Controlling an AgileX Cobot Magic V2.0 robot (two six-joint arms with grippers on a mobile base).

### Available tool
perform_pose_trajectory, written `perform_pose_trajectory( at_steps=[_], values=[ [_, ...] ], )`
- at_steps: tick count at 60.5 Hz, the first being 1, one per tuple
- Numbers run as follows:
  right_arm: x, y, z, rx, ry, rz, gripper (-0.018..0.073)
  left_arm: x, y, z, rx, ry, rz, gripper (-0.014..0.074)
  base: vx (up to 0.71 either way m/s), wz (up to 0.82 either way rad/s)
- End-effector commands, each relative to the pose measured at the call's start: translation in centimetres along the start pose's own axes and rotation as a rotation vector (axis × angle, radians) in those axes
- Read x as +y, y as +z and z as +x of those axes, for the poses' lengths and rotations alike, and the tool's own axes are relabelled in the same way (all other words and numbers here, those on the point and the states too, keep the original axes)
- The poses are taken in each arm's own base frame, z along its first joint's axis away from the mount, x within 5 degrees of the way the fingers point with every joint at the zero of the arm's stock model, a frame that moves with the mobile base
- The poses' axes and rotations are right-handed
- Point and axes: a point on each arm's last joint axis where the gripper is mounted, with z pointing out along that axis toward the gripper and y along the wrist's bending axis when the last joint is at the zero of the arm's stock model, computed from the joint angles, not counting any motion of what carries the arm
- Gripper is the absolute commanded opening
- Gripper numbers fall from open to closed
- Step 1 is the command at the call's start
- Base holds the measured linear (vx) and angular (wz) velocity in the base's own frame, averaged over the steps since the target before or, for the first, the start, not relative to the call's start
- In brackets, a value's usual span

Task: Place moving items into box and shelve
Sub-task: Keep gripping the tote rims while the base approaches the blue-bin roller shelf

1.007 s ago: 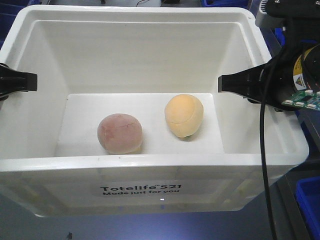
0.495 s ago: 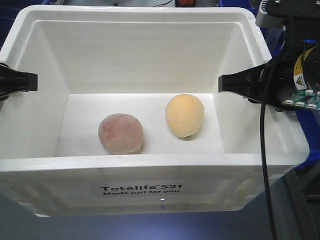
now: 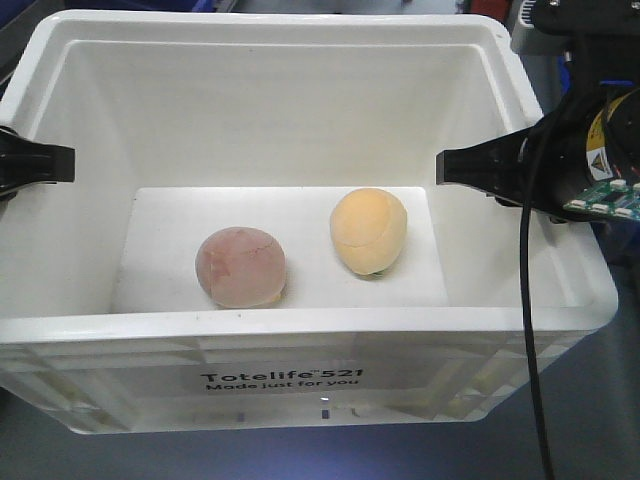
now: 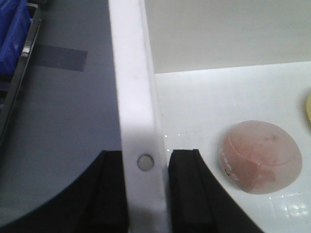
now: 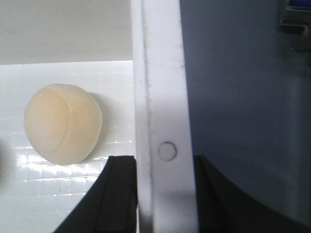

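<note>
The left gripper (image 4: 146, 162) is clamping the left-hand rim of the box (image 3: 300, 332), one black finger (image 4: 184, 194) pressing against the inside of the wall and the other against the outside, with a small round stud (image 4: 144, 163) on the rim sitting between them; the right gripper (image 5: 165, 165) is gripping the box's opposite rim in the same way, straddling the wall with both fingers closed against it; in the front view each gripper is reaching in over a side wall about halfway along the box; inside the box the pink ball (image 3: 241, 266) is resting on the floor near the front wall, closer to the left gripper's side; the yellow ball (image 3: 368, 231) is lying on the floor a little farther back, nearer the right gripper's side and apart from the pink one; black lettering (image 3: 280, 379) is showing on the box's front wall; a black cable (image 3: 527, 330) is hanging down past the box's right wall.
</note>
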Motion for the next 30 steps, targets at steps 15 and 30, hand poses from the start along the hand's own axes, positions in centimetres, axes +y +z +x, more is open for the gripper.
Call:
perform_pose_trajectory(
  at_steps=[15, 30],
  values=[
    [-1.04, -1.92, -2.00, -0.182, -0.020, 0.003, 0.0075, -0.02, -1.86, -1.72, -0.176, 0.014, 0.039, -0.0022, 0.16, 0.53],
    [-1.05, -1.92, -1.99, -0.182, -0.020, 0.004, 0.0075, -0.02, -1.86, -1.72, -0.176, 0.014, 0.039, -0.0022, 0.14, 0.52]
  ],
)
